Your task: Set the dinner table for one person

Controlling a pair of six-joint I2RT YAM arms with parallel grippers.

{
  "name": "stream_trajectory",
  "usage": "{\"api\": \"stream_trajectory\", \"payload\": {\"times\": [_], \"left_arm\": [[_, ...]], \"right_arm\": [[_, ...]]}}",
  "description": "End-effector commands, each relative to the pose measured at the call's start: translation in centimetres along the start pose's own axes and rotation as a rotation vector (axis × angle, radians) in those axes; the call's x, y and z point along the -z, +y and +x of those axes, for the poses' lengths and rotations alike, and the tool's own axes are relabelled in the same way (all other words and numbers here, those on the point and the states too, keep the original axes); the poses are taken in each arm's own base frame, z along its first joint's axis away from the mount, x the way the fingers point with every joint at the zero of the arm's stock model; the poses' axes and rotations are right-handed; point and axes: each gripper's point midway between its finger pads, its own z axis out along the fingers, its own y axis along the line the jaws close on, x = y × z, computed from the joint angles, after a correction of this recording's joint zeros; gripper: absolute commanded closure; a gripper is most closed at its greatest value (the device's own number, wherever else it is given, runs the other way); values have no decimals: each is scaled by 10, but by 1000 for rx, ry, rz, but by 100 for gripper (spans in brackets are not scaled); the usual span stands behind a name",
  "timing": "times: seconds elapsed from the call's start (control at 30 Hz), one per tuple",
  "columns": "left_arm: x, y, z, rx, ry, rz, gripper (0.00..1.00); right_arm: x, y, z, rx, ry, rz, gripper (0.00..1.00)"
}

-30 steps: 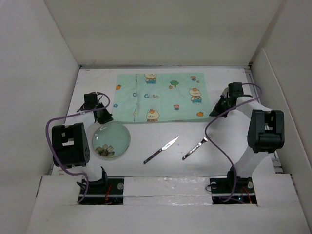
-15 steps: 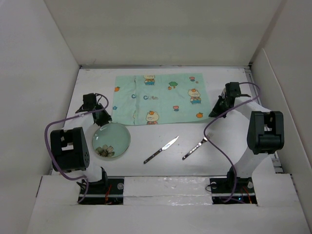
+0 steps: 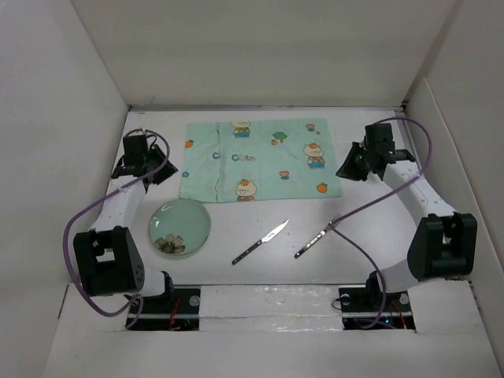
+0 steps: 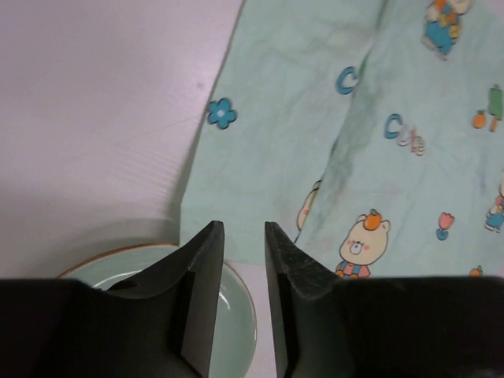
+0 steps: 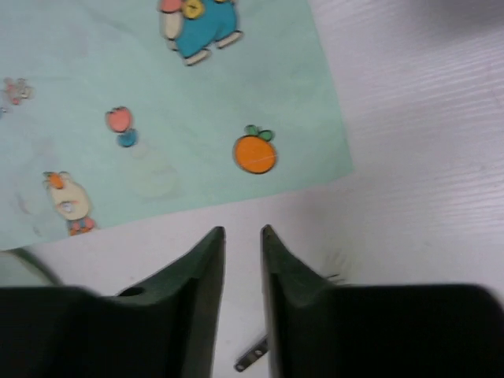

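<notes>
The white dinner table (image 3: 260, 228) carries a mint-green cartoon-print placemat (image 3: 260, 157) at the back middle. A pale green plate (image 3: 179, 226) lies at the front left, a knife (image 3: 260, 242) and a fork (image 3: 315, 239) to its right. My left gripper (image 3: 150, 172) hovers just left of the placemat's left edge, above the plate's far side; its jaws stand a little apart and hold nothing (image 4: 244, 228). My right gripper (image 3: 349, 170) hovers off the placemat's right front corner, jaws a little apart and empty (image 5: 242, 231). The fork's tines (image 5: 335, 276) show partly behind its right finger.
White walls enclose the table on the left, back and right. The placemat (image 4: 346, 118) has a crease down its left part. The plate's rim (image 4: 236, 276) lies under my left fingers. Purple cables loop from both arms over the table's sides.
Both arms have lifted their grippers higher above the table: the left gripper moved up and left beside the placemat's left edge, the right gripper moved up to its right edge. Nothing on the table moved.
</notes>
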Motion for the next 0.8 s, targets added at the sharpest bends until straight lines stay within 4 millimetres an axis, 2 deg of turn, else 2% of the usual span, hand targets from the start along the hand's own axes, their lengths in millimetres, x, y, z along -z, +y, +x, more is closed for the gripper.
{"api": "stream_trajectory", "payload": {"times": [0.0,0.03,0.07,0.1,0.17,0.2,0.27,0.3,0.33,0.37,0.4,0.43,0.47,0.5,0.57,0.67,0.7,0.73,0.77], "left_arm": [[40,-47,-30,-49,-95,154,77],[49,-57,-34,-62,-116,188,81],[56,-64,-35,-65,-120,218,91],[64,-74,-38,-75,-132,247,100],[82,-85,-42,-80,-161,297,100],[90,-89,-45,-84,-175,313,100],[112,-95,-47,-97,-208,347,100],[125,-97,-46,-106,-212,355,100],[128,-95,-41,-106,-201,348,100],[130,-93,-38,-103,-193,339,100],[130,-96,-25,-122,-165,339,100],[132,-95,-15,-134,-153,332,99],[130,-92,-6,-140,-140,329,96],[122,-84,6,-129,-105,315,92],[126,-83,13,-137,-100,321,89],[132,-90,9,-167,-114,327,83],[137,-96,0,-188,-139,337,80],[137,-100,-1,-202,-137,342,79],[138,-103,-4,-208,-145,348,78]], "right_arm": [[33,56,6,123,-48,-173,87],[36,74,17,146,-21,-245,98],[39,93,22,171,-26,-306,100],[40,120,49,215,25,-371,100],[39,156,71,261,47,-468,100],[41,180,98,294,93,-520,100],[31,209,123,326,136,-573,100],[28,230,145,355,166,-607,100],[23,237,158,368,188,-604,100],[21,250,164,380,183,-627,94],[18,259,175,388,201,-636,87],[19,269,195,416,239,-661,80],[8,280,206,430,262,-670,66],[4,287,216,438,279,-681,59],[-11,298,241,457,322,-691,48],[-25,309,262,441,370,-724,45],[-37,308,270,417,396,-713,44],[-44,306,275,403,414,-704,44],[-46,314,279,399,408,-736,44]]}}
